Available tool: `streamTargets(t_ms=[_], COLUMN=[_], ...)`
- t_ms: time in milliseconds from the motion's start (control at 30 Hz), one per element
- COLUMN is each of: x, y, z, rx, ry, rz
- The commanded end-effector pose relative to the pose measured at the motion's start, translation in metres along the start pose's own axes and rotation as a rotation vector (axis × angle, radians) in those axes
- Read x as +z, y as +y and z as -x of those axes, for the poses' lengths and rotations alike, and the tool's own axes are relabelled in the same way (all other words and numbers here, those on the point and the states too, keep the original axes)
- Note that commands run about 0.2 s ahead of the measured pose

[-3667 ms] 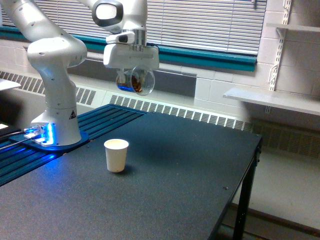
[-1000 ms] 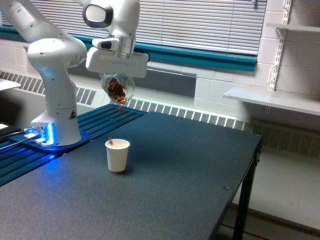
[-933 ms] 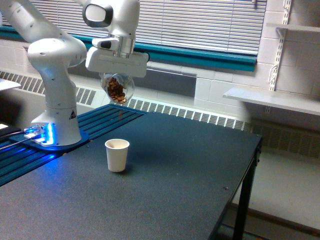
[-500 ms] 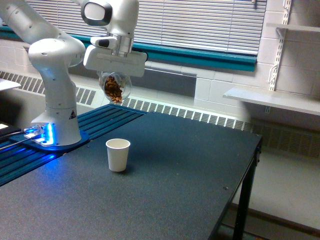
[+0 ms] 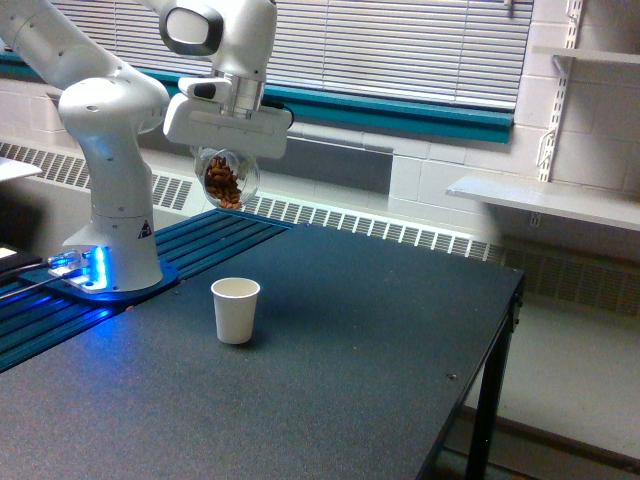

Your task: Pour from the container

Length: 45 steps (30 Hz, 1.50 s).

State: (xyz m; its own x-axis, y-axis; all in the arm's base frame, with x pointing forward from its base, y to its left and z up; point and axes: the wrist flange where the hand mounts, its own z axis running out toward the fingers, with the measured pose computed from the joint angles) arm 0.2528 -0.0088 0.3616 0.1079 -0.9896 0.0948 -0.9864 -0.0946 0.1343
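Most nuts sit in the tipped jar (image 5: 224, 180), fingers (image 5: 203, 156) grasping it above the cup (image 5: 235, 310), so pouring's barely underway.

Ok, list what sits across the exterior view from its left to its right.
Robot base → clear cup of nuts held by the gripper, above the paper cup → table's far corner → wall shelf.

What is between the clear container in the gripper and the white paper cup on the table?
Nothing: in the exterior view only open air separates the container from the paper cup below it.
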Motion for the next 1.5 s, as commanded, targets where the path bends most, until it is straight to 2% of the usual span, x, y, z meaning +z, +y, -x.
streamTargets(t_ms=[33,600,1500], x=[0.02,0.034,0.042], y=[0.002,-0.004,-0.006], z=[0.006,0.009,0.018], rx=[-0.003,-0.012,-0.006], ry=[0.001,0.001,0.001], rz=[0.045,0.07,0.092])
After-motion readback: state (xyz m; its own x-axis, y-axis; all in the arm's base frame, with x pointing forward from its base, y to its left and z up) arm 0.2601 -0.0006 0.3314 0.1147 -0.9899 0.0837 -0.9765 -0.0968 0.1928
